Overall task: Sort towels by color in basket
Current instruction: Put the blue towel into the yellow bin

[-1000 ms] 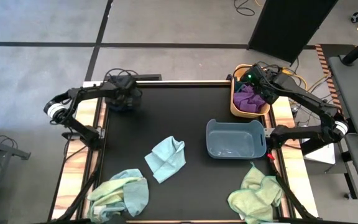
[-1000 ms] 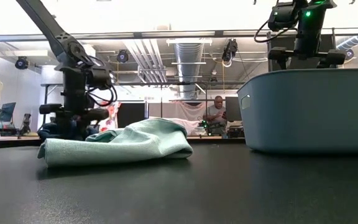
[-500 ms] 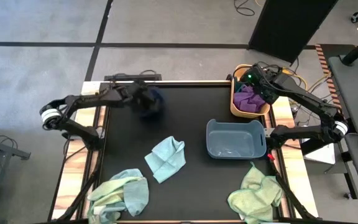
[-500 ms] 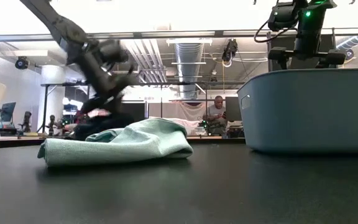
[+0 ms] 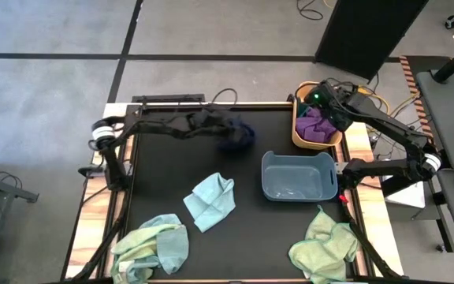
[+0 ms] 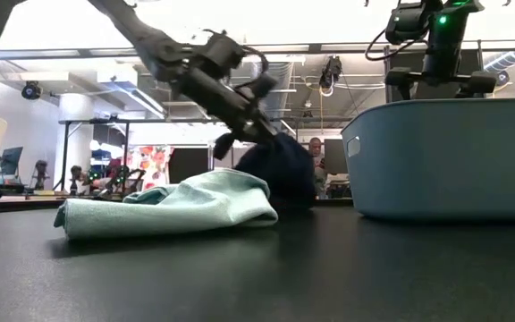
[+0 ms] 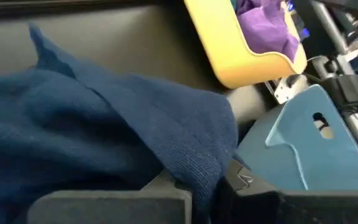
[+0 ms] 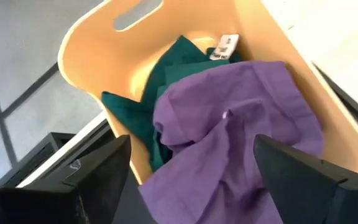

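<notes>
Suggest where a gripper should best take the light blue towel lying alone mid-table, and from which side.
Probably from straight above, pinching the raised, bunched fold at the light blue towel's far corner. The rest lies flat on the table, offering fingers no edge, and nothing crowds it.

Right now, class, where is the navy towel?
In the high view the navy towel hangs from the left gripper above the table's far middle, left of the yellow basket and blue bin.

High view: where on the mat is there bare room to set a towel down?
Bare mat lies behind the blue bin, between the navy towel in the left gripper and the yellow bin, and along the front edge between the two pale green piles. The front corners are crowded.
</notes>
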Controlling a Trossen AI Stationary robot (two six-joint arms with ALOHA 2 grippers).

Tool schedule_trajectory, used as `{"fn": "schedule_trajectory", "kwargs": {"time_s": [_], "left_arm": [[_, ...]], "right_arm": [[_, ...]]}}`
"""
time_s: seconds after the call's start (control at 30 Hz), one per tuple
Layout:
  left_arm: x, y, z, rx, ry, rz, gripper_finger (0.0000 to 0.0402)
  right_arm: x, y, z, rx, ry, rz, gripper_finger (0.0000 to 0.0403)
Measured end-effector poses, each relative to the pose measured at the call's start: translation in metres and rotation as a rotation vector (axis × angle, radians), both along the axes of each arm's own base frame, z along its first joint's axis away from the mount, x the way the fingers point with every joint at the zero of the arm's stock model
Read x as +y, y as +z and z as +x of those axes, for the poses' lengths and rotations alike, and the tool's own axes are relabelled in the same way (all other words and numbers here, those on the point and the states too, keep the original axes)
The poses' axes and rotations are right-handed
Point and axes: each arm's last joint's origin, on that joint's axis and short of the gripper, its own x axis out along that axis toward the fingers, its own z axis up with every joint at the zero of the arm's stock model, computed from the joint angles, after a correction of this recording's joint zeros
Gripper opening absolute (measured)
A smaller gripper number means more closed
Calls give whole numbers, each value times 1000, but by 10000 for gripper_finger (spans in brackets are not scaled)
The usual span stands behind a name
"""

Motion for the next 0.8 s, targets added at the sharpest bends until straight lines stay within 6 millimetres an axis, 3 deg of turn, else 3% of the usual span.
{"fn": "schedule_trajectory", "kwargs": {"time_s": [0.17,0.3,0.57,0.8], "left_arm": [[11,-1,24,30,-12,23,11],[14,6,30,46,-33,60,34],[12,12,25,210,-88,70,148],[4,62,6,246,-149,195,246]], "right_arm": [[-5,3,2,4,-65,-106,328],[-12,7,4,23,-117,-220,321],[-13,11,9,-48,-38,-218,307],[-14,9,9,27,16,-217,303]]}}
